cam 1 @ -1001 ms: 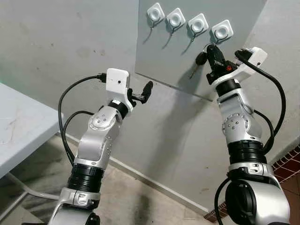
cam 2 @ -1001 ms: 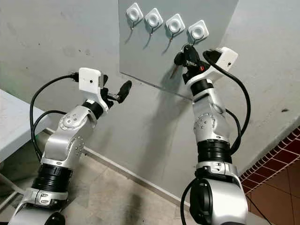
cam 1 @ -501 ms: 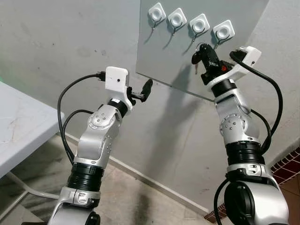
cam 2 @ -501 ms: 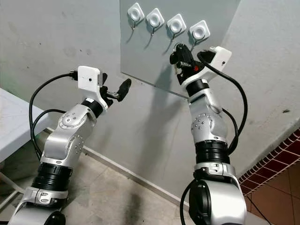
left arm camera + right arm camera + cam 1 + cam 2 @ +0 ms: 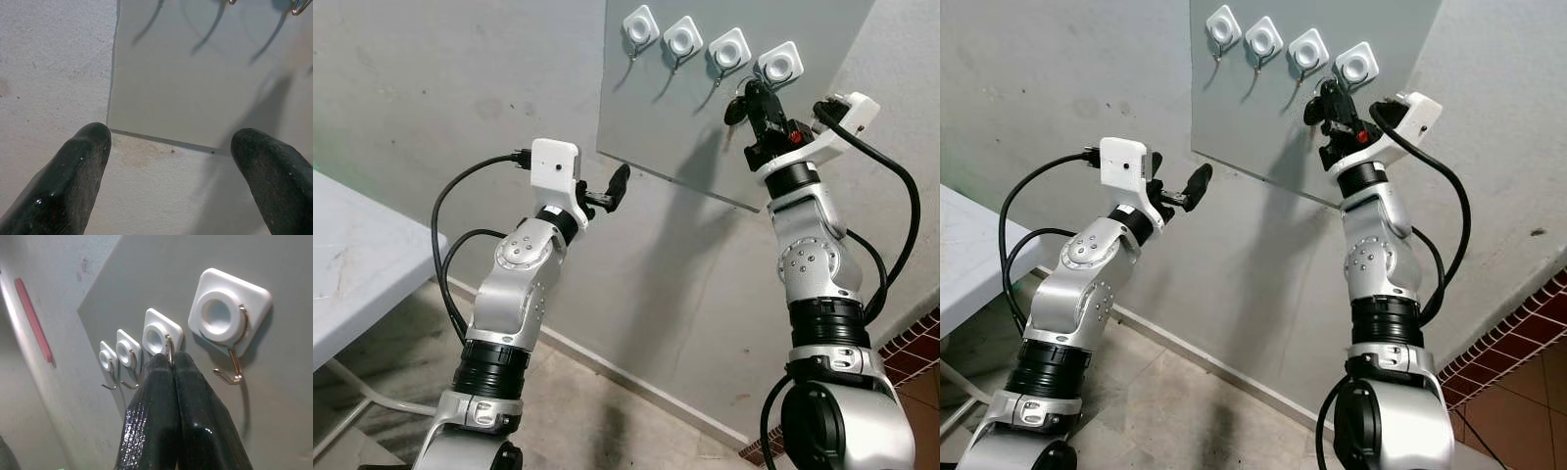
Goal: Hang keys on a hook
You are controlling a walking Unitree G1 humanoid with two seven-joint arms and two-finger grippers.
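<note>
Left gripper (image 5: 612, 191): fingers spread apart, held before the wall below the grey panel (image 5: 656, 108).
Right gripper (image 5: 756, 106): fingers pressed together on the keys (image 5: 736, 106), raised just under the rightmost hook (image 5: 777, 67).
Hooks: four white, in a row.

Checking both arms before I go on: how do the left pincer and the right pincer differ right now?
The left pincer is open and empty; the right pincer is shut on the keys. The left hangs level with the lower edge of the grey panel; the right is raised just under the rightmost hook. Both have black fingers and point at the wall.
</note>
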